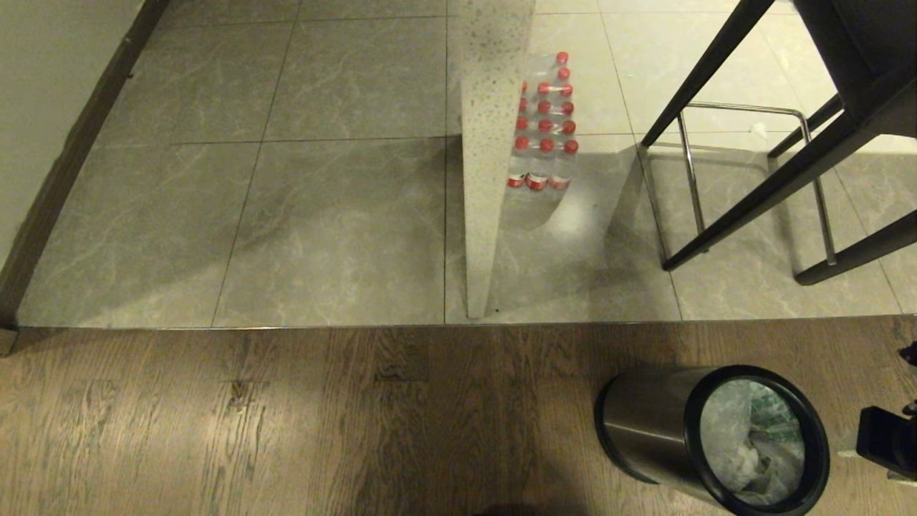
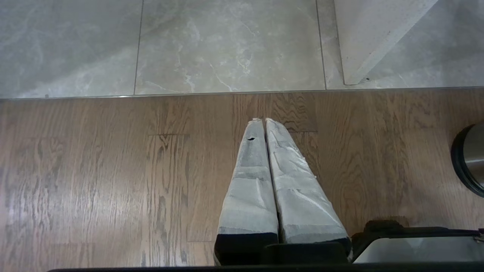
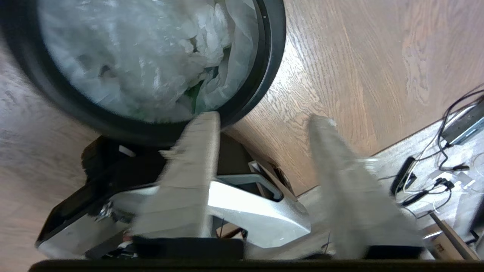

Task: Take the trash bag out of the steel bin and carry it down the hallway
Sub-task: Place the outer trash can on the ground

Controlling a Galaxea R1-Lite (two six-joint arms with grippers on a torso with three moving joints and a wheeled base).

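Observation:
The steel bin [image 1: 641, 430] stands on the wood floor at the lower right of the head view, its black ring [image 1: 817, 430] around the mouth. Inside lies the crinkled translucent white trash bag [image 1: 749, 444] with green printing. In the right wrist view my right gripper [image 3: 264, 121] is open and empty, hanging beside the bin's rim [image 3: 274, 56], one fingertip [image 3: 206, 121] at the ring's edge over the bag [image 3: 151, 56]. My left gripper [image 2: 264, 121] is shut over bare wood, well left of the bin [image 2: 470, 158]. The hallway's grey tiles [image 1: 322, 215] start beyond the wood.
A speckled panel [image 1: 487, 179] stands on the tiles with a pack of red-capped water bottles [image 1: 544, 129] behind it. A black-legged stool with a chrome footrest [image 1: 745, 179] is at the back right. A wall with dark skirting [image 1: 64, 165] runs on the left. Cables [image 3: 435, 177] lie near my base [image 3: 257, 211].

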